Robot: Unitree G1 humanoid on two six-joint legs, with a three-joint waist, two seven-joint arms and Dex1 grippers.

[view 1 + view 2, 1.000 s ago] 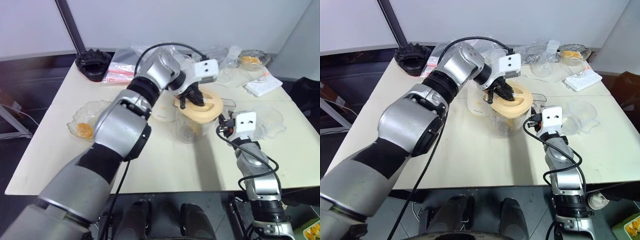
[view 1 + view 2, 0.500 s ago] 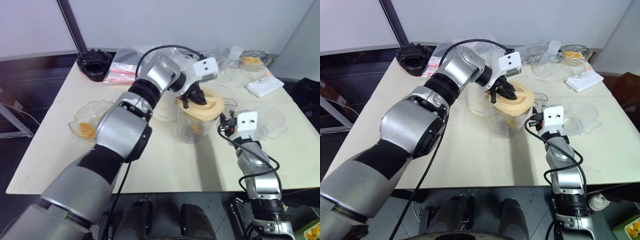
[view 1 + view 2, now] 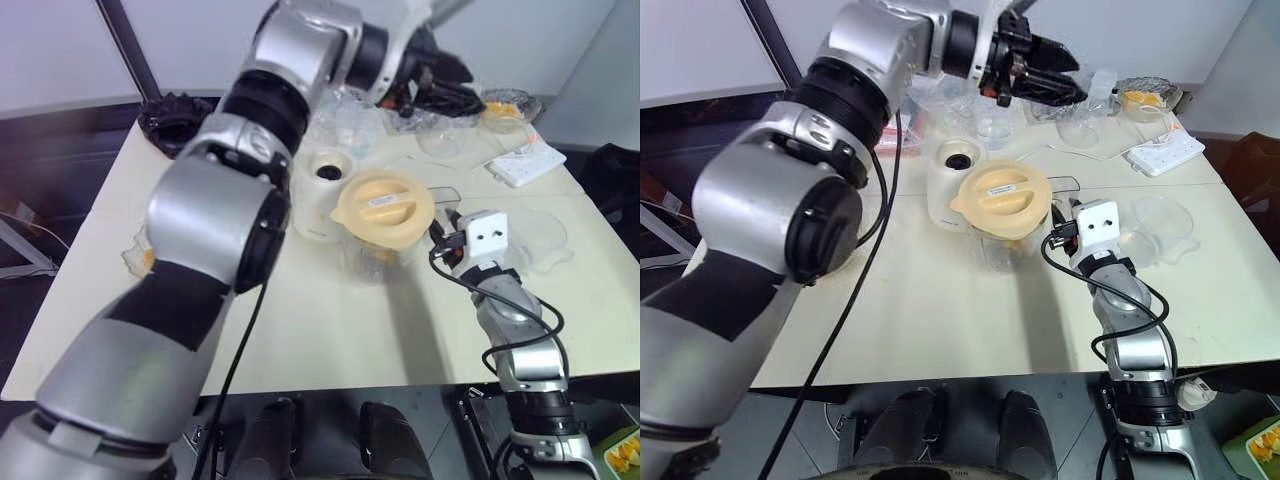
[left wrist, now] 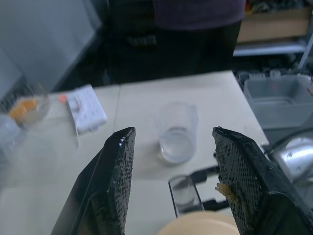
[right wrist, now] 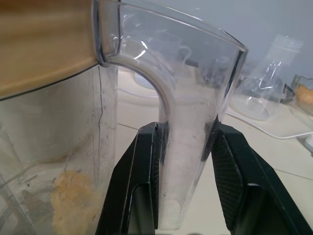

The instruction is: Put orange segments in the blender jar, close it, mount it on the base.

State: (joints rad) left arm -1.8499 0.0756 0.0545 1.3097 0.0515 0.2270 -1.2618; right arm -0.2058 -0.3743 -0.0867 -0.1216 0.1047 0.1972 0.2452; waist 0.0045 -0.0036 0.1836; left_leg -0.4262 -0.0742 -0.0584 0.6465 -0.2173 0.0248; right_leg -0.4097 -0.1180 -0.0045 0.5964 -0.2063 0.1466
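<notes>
Lifted clear of the cream lid (image 3: 1000, 200) it pressed a second ago, the left gripper (image 3: 1065, 85) now hangs high over the far side of the surface (image 3: 940, 310), pointing toward 3 o'clock with its black fingers (image 4: 115, 181) spread and nothing between them (a small orange scrap clings to the inner face of one pad). Its wrist view looks down on a clear tumbler (image 4: 176, 132), a white power strip (image 4: 88, 107) and a glass bowl holding orange pieces (image 4: 27, 107).

With the arm out of the way, the blender jar (image 3: 1000, 245) stands upright near the middle of the surface, the round cream lid seated on its mouth, and orange segments (image 5: 68, 200) lie at its bottom. At its 10 o'clock, just beside it, sits the cream-white base (image 3: 952, 180), dark socket facing up; the jar is not mounted on it.

At the jar's 3 o'clock, the right gripper (image 5: 186, 161) has not shifted: its two fingers clamp the jar's clear side handle (image 5: 188, 147) from either side, pads touching the plastic.

A scalloped glass bowl (image 3: 135, 258) shows at the surface's 9 o'clock edge, partly hidden by the left arm, and a black crown-shaped part (image 3: 165, 120) lies at the far 10 o'clock corner. Crumpled clear plastic bags (image 3: 985, 120) clutter the far edge.
</notes>
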